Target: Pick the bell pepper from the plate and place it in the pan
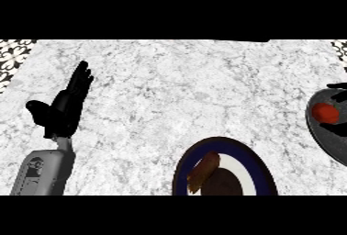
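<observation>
**A:** Where are your hands?

**B:** Your left hand (64, 103) is at the view's left, above its grey forearm (44, 173). It is open, with the fingers straight, close together and pointing up the counter (203, 82), and the thumb out to the left. It rests there and holds nothing.

**A:** And your right?

**B:** You get only scraps of the right hand (338, 86) at the far right edge. Black parts of it show just above and just below the pepper (325, 112), and the rest is cut off by the frame. You cannot tell whether it grips the pepper or has let go.

**A:** So where is the pepper?

**B:** It is red and round, inside the outline of the pan (328, 146). The pan is a dark grey disc, half out of view on the right. You cannot tell whether the pepper sits on the pan's floor or hangs just over it.

**A:** What about the plate?

**B:** The plate (181, 170) is at the bottom centre, left of the pan and apart from it. It has a dark blue rim, a white ring and a dark middle. A brown, longish piece of food (204, 170) lies on its left half, and the pepper is not on it.

**A:** What lies beyond that?

**B:** You see mottled grey-white stone counter, with a black-and-white patterned strip (13, 49) at the top corners.
</observation>
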